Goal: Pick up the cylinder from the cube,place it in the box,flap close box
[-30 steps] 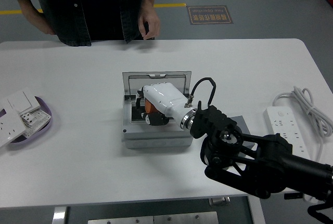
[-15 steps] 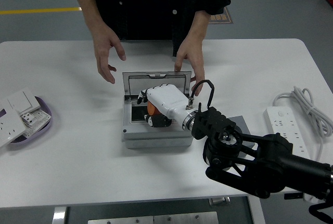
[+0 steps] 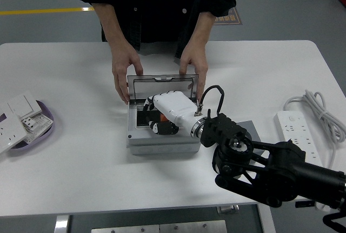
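A grey box (image 3: pixel 162 144) stands mid-table with its lid (image 3: pixel 162 84) raised at the back. My right hand (image 3: pixel 157 124), white with dark fingers, reaches into the box from the right. Its fingers are curled over a small orange cylinder (image 3: pixel 153 118), which is mostly hidden beneath them. A grey cube (image 3: pixel 250 126) lies just right of the box, largely covered by my black right arm. A person at the far side holds the box, one hand (image 3: pixel 125 73) at the lid's left edge and the other hand (image 3: pixel 193 71) at its right edge. My left arm does not show.
A white power strip (image 3: pixel 294 124) with a coiled cable (image 3: pixel 321 108) lies at the right edge. At the far left, a purple dish (image 3: pixel 46 120) holds white switch plates (image 3: pixel 19 115). The person's body fills the top middle.
The person stepped up to the table and brought both hands down onto the sides of the box lid. My right hand stayed inside the box and sank slightly lower.
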`<action>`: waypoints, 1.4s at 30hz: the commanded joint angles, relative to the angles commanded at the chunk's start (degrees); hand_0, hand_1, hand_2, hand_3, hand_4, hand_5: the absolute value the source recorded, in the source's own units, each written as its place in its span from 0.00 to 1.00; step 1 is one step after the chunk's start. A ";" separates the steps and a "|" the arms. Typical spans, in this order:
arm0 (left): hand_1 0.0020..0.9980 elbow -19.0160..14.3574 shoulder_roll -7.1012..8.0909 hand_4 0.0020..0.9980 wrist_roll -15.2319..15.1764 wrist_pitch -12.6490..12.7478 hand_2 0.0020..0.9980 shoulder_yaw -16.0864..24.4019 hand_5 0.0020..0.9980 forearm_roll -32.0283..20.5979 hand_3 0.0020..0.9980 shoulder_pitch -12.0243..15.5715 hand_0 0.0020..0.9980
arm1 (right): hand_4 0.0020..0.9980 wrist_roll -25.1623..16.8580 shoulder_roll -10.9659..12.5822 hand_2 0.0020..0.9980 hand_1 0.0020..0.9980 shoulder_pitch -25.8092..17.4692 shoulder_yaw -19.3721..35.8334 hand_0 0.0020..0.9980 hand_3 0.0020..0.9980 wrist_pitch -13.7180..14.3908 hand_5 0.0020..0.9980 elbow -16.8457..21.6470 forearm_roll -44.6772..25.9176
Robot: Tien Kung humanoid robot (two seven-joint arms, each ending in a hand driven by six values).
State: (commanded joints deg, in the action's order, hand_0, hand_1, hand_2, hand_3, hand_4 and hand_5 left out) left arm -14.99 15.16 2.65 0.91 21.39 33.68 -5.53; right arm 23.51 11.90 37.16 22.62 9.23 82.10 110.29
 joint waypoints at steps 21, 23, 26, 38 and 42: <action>0.62 -0.19 -0.19 0.70 0.15 -0.07 0.62 0.69 0.24 0.52 0.64 0.36 0.60 | 0.80 -6.23 8.52 0.67 0.66 -4.99 11.70 0.78 0.65 4.91 0.47 16.04 -15.31; 0.62 -0.16 -0.18 0.70 0.15 -0.06 0.62 0.63 0.24 0.45 0.64 0.37 0.60 | 0.79 -6.86 8.83 0.66 0.65 -4.80 12.53 0.78 0.64 5.43 0.46 16.96 -17.37; 0.62 -0.20 -0.14 0.70 0.12 -0.11 0.62 0.66 0.24 0.51 0.64 0.19 0.60 | 0.79 -7.34 8.54 0.66 0.65 -3.70 13.10 0.78 0.64 5.78 0.46 16.07 -19.38; 0.62 -0.28 -0.05 0.70 0.24 -0.21 0.62 0.10 0.24 0.34 0.64 -0.11 0.60 | 0.79 -8.67 5.85 0.65 0.64 2.89 10.31 0.77 0.64 6.62 0.46 4.30 -24.62; 0.62 -0.30 0.01 0.70 0.25 -0.22 0.62 -0.04 0.24 0.33 0.64 -0.32 0.60 | 0.79 -9.85 5.11 0.65 0.64 4.60 8.70 0.77 0.64 7.28 0.47 -0.37 -27.04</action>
State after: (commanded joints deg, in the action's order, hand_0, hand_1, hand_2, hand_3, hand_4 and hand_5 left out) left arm -15.28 15.16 2.90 0.69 21.36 34.01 -5.85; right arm 13.67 17.01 41.76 31.33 16.51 81.73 83.25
